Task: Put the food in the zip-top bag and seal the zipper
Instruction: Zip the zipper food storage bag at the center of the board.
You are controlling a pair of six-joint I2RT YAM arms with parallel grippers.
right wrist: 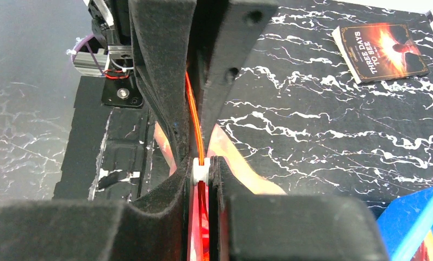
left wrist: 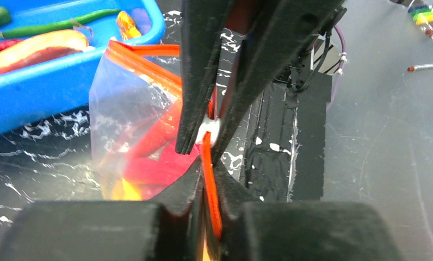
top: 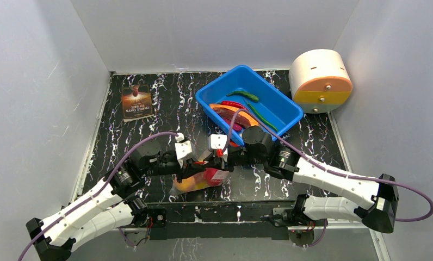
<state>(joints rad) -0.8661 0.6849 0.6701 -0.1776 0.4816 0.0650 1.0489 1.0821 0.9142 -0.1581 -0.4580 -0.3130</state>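
Note:
The clear zip-top bag (top: pixel 200 179) lies near the table's front edge with red and yellow food (left wrist: pixel 149 168) inside. Its orange zipper (left wrist: pixel 210 190) runs between both grippers, which face each other tip to tip. My left gripper (left wrist: pixel 208 166) is shut on the zipper strip. Just beyond it my right gripper (right wrist: pixel 202 163) is shut on the zipper's white slider (right wrist: pixel 201 171). In the top view the left gripper (top: pixel 194 161) and right gripper (top: pixel 218 157) meet above the bag. More food, a green chili (top: pixel 243 95) and a red chili (top: pixel 232 104), lies in the blue tub (top: pixel 279 98).
The blue tub stands just behind the right arm. A brown printed book (top: pixel 136 102) lies at the back left. A white and orange round box (top: pixel 320 81) sits at the back right. Grey walls enclose the table on three sides.

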